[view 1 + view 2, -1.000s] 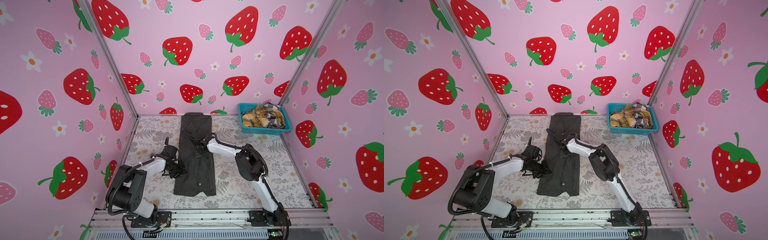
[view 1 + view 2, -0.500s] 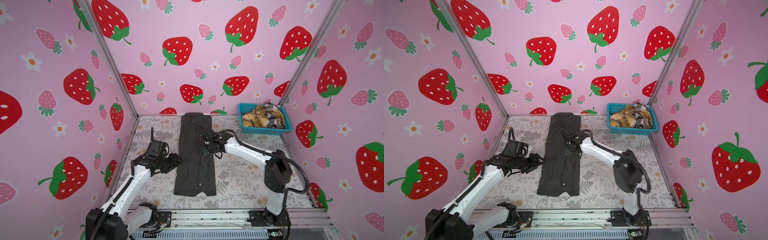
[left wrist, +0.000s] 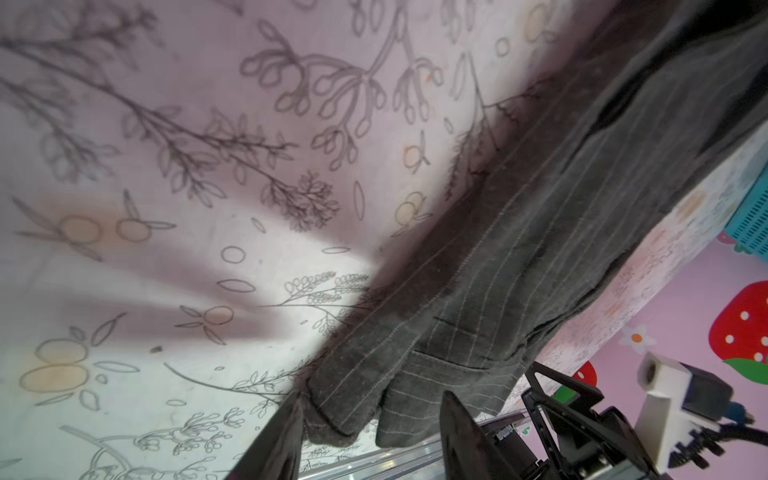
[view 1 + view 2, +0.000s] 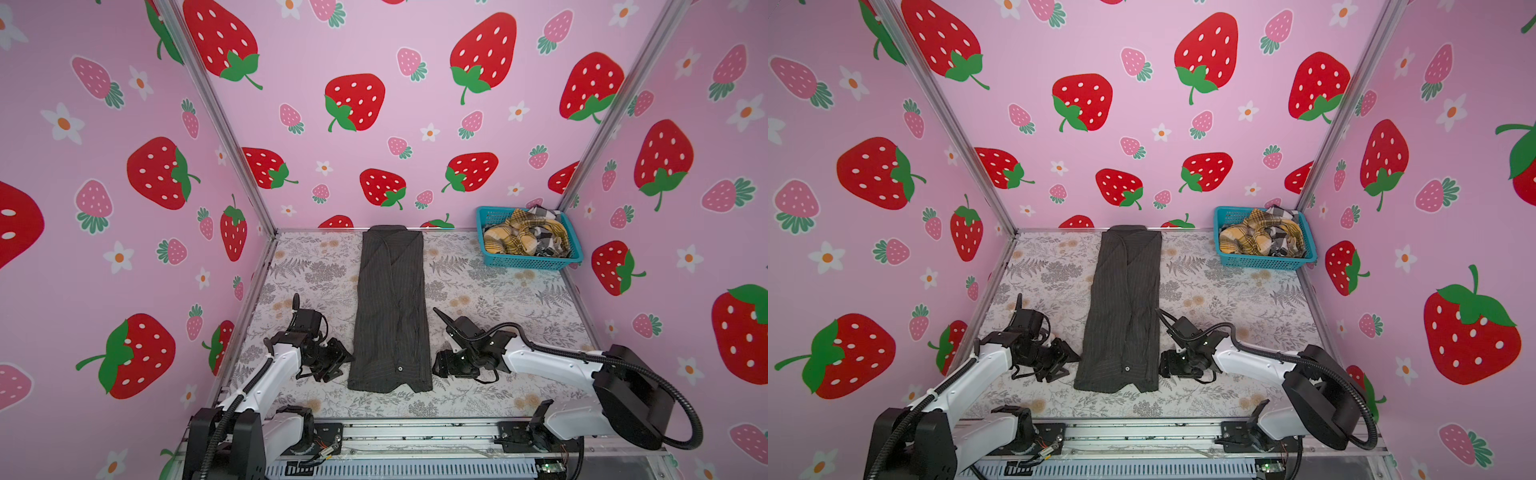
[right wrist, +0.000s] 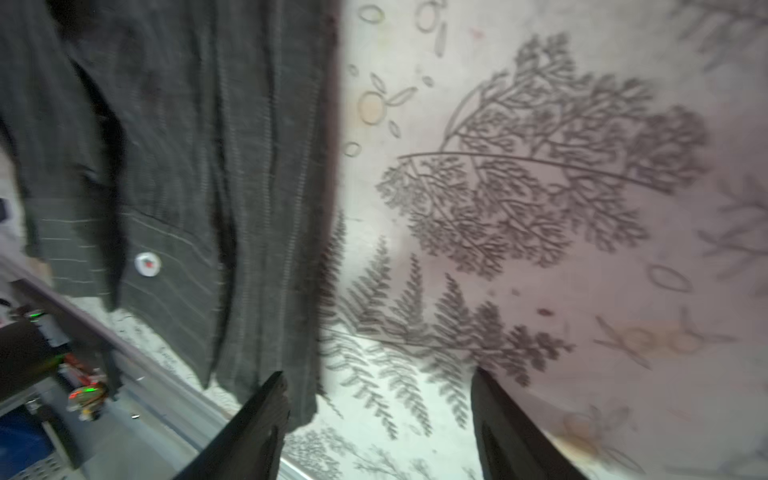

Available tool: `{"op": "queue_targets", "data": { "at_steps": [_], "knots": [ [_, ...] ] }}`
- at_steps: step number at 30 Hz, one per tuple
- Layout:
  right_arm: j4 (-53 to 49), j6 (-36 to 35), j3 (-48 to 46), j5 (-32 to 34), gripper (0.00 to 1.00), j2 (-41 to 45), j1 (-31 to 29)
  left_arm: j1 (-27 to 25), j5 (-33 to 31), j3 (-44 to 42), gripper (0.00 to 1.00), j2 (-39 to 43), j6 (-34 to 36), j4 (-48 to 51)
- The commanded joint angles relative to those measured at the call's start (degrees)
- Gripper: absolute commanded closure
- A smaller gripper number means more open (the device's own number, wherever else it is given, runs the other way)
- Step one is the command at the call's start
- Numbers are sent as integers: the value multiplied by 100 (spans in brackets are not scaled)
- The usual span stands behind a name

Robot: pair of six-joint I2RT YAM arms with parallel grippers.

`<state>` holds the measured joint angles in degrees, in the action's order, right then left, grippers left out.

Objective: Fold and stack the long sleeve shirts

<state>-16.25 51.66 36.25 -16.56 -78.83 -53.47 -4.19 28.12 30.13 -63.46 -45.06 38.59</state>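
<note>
- Dark charcoal pinstriped cloth shirt [image 4: 390,311]: lies as a long narrow strip, flat on the floral worktop [image 4: 498,299], frame centre.
- Left end effector [image 4: 338,363]: released, jaws apart at the lower-left hem.
- Right end effector [image 4: 437,368]: released, beside the lower-right hem.

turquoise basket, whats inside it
A mustard-yellow plaid shirt and a black-and-white checked shirt lie crumpled in the basket; anything beneath them is hidden.

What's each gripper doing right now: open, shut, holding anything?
Left gripper: open, at a near corner of the charcoal shirt, holding nothing.
Right gripper: open, empty, beside that shirt.
</note>
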Motion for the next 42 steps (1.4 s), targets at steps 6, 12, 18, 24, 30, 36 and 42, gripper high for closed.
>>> {"op": "queue_targets", "data": {
  "at_steps": [6, 12, 18, 24, 30, 36, 42],
  "knots": [
    [1246, 745, -46, -735, 36, -251, -49, -353, -468, -421, 46, 43, -532, -301],
    [1283, 847, -38, -743, 44, -516, -94, -460, -236, -499, 47, -471, -475, -635],
    [1395, 1021, -160, -716, 46, -590, -220, -521, -172, -530, 51, -660, -430, -810],
    [1516, 1057, -188, -666, 56, -640, -220, -656, -82, -674, 65, -791, -529, -986],
    [1547, 1156, -246, -615, 62, -538, -217, -933, -365, -666, 52, -280, -639, -570],
    [1223, 1081, -158, -391, 81, -588, -161, -942, -593, -549, 45, -81, -593, -364],
    [623, 792, -229, -24, 90, -350, 147, -1018, -523, -491, 27, 254, -772, -89]
  ]
}}
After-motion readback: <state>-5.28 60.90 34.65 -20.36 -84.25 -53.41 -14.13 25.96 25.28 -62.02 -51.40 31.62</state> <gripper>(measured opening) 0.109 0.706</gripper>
